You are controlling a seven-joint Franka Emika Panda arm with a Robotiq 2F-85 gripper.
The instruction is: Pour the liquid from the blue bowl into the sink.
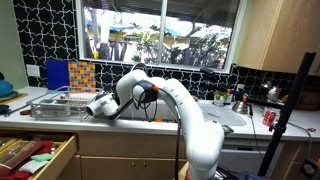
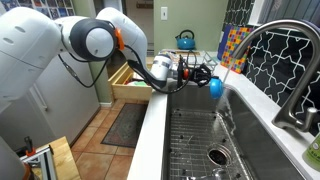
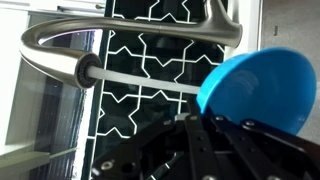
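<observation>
1. The blue bowl [image 3: 258,88] is plain bright blue
2. The sink [image 2: 245,140] and faucet [image 3: 60,45] are silvery steel
3. The wall tiles [image 3: 150,110] are black with white curling lines
4. The arm [image 1: 185,105] is white, the tool [image 3: 215,128] black

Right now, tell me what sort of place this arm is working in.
Most likely a home kitchen: a stainless steel sink with a curved faucet, a wire dish rack beside it, and wooden cabinets.
</observation>
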